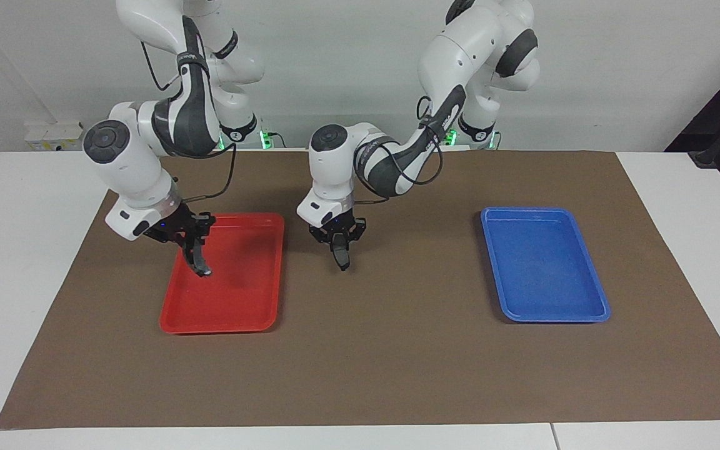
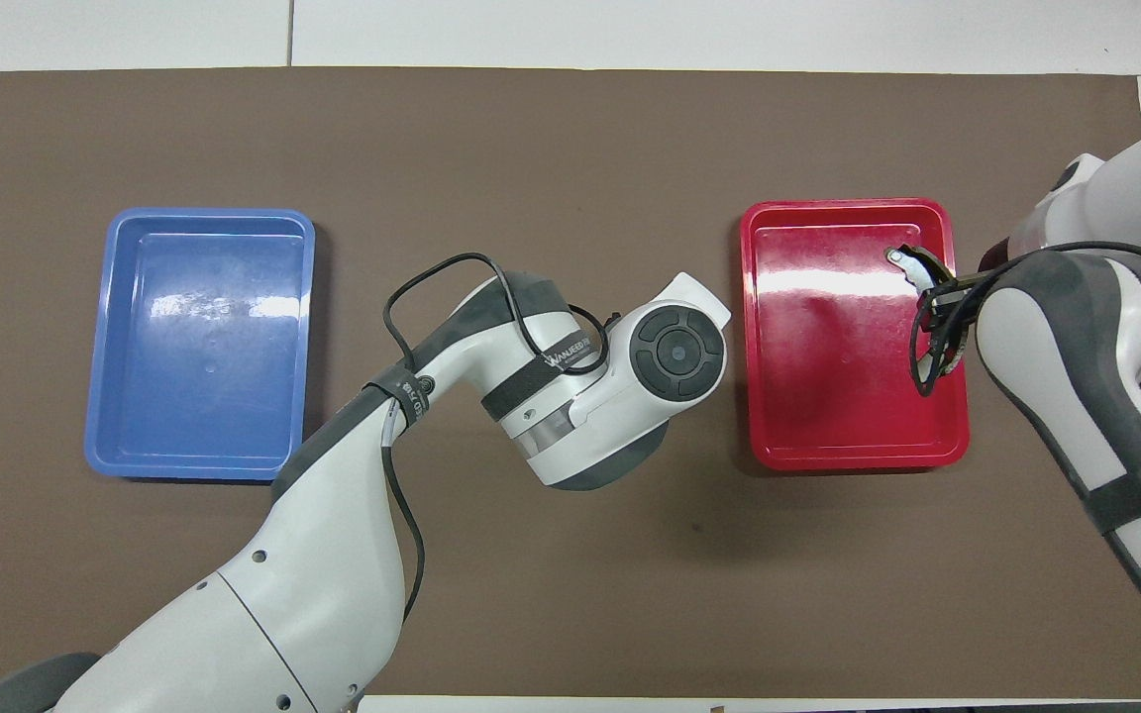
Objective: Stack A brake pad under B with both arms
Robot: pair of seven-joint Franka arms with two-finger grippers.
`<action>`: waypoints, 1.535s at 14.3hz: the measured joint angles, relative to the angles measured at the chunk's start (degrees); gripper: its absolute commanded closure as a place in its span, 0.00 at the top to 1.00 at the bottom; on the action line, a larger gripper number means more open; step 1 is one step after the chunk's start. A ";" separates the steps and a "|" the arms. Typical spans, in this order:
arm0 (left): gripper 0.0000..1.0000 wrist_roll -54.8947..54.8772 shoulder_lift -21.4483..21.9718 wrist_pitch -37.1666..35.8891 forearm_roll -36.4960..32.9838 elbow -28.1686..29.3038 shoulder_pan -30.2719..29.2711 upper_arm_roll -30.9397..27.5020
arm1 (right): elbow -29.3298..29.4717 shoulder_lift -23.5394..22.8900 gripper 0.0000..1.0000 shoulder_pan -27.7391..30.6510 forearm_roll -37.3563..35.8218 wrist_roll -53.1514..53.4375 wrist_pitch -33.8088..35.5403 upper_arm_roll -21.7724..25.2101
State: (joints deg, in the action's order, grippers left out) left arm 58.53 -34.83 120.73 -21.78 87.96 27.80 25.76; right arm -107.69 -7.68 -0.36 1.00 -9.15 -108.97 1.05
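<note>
My right gripper (image 1: 190,240) is shut on B (image 1: 198,259), the curved black pad with a light end tab, which hangs down above the red tray (image 1: 219,326). In the overhead view the right gripper (image 2: 937,297) holds B (image 2: 912,263) over the red tray's (image 2: 858,460) edge toward the right arm's end of the table. My left gripper (image 1: 338,239) is shut on a dark pad seen edge-on, the A brake pad (image 1: 342,257), and holds it above the brown mat beside the red tray. In the overhead view the left wrist hides this gripper and pad.
An empty blue tray (image 1: 554,315) lies toward the left arm's end of the table; it also shows in the overhead view (image 2: 194,470). A brown mat (image 1: 397,362) covers the white table. The left arm stretches across the mat's middle.
</note>
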 measured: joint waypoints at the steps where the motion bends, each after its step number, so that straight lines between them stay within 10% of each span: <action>1: 0.01 -0.30 -0.34 0.00 -0.03 -0.14 -0.08 -0.37 | 0.89 0.05 0.02 0.01 0.00 -0.23 1.13 0.33; 12: 0.01 -7.61 -1.31 6.12 0.00 2.23 -4.03 -2.19 | 2.73 0.05 0.02 0.00 0.02 -0.26 3.22 0.43; 16: 0.61 -7.70 -1.25 6.42 0.01 2.39 -4.15 -2.14 | 2.73 0.05 0.02 -0.01 0.03 -0.26 3.23 0.43; 22: 0.87 -7.69 -1.26 6.36 0.01 2.33 -4.23 -2.24 | 4.05 0.01 0.01 -0.36 0.10 1.35 3.35 -0.76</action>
State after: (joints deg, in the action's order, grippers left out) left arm 50.83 -36.09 127.08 -21.78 90.29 23.57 23.52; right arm -103.63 -7.67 -0.72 1.10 -7.80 -105.63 0.29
